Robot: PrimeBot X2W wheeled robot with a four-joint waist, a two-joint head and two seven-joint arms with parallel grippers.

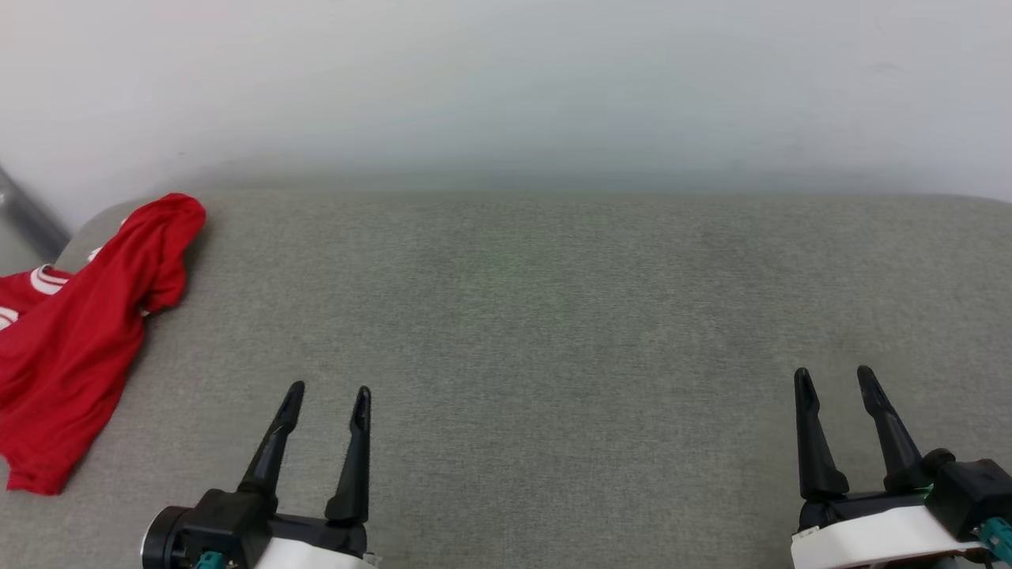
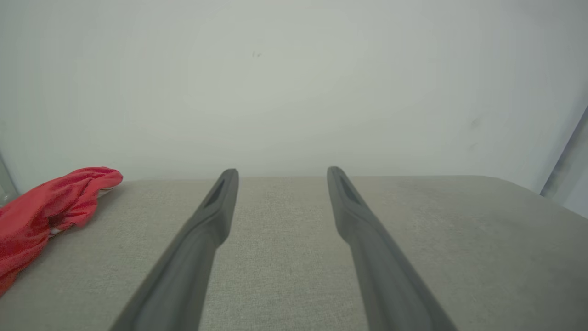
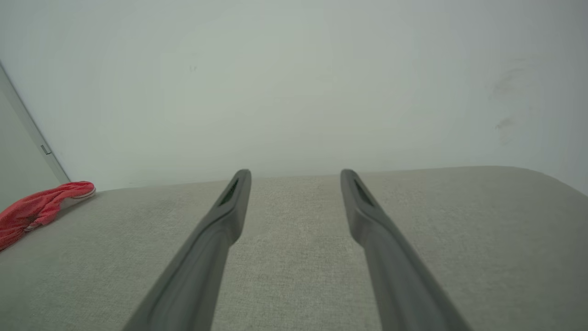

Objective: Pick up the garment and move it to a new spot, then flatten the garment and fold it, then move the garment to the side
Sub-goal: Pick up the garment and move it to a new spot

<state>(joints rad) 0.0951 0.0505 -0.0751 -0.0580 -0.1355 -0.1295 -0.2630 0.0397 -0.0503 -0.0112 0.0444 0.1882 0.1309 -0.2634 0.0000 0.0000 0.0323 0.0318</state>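
The garment (image 1: 71,340), a red jersey with white striped trim, lies crumpled along the left edge of the grey upholstered cushion (image 1: 553,316), reaching toward its far-left corner. The left gripper (image 1: 330,390) and right gripper (image 1: 833,371) hover by the near edge, jaws spread and empty. Step in hand, by judgement: the pickup, not yet begun. The next move likely calls for the left gripper to reach leftward and pinch a raised fold.

Garment (image 1: 71,348) on cushion (image 1: 553,316), far left; wall (image 1: 506,79) behind.
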